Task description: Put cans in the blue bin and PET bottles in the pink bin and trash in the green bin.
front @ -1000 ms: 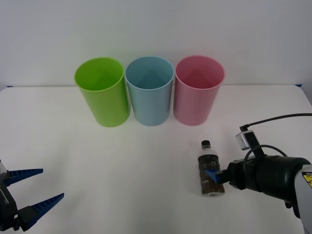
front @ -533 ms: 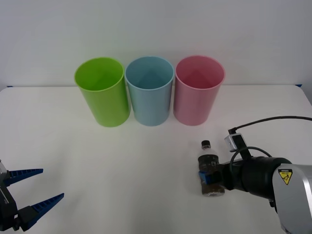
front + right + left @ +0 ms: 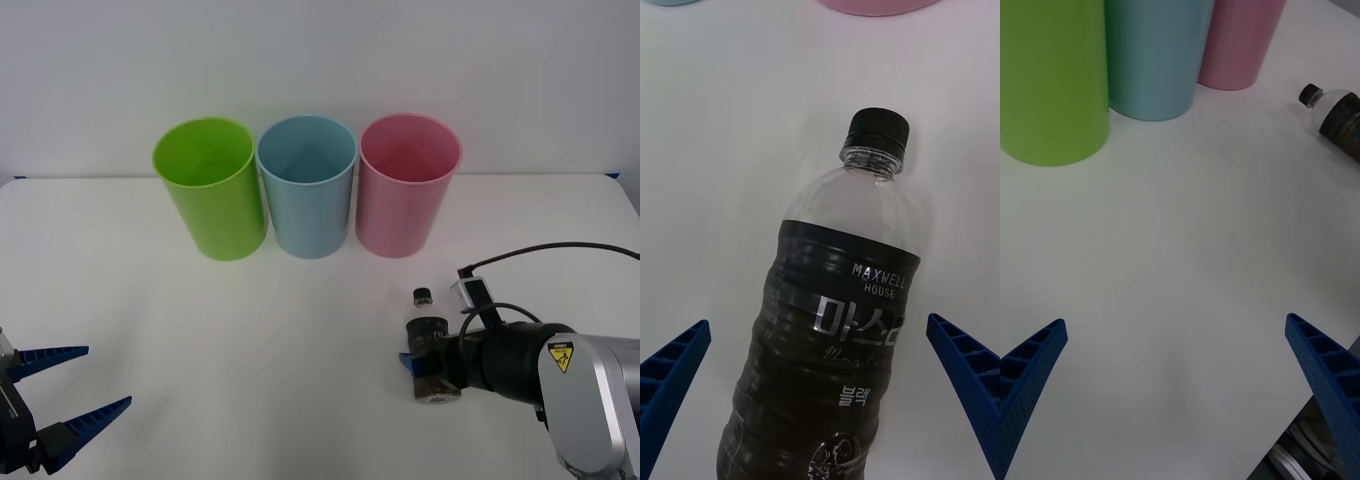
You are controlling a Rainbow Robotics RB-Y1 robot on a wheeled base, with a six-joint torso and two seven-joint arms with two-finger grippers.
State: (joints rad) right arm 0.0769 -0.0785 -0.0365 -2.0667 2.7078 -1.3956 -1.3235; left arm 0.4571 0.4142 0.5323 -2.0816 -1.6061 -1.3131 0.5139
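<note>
**The bottle is being approached for a grasp; nothing is sorted yet.**

The PET bottle (image 3: 430, 345) lies on the white table (image 3: 300, 340) at the lower right of the front view, between the spread, not yet closed fingers of the right gripper (image 3: 820, 397). Next, a closing on its body is called for, then a lift to the pink bin (image 3: 408, 185) at upper centre. The pink, blue bin (image 3: 306, 185) and green bin (image 3: 208, 187) appear empty. The left gripper (image 3: 72, 393) waits open at lower left.

White table (image 3: 300, 330) spanned the foreground; a plain pale wall (image 3: 320, 60), apparently bare, stood behind it.
</note>
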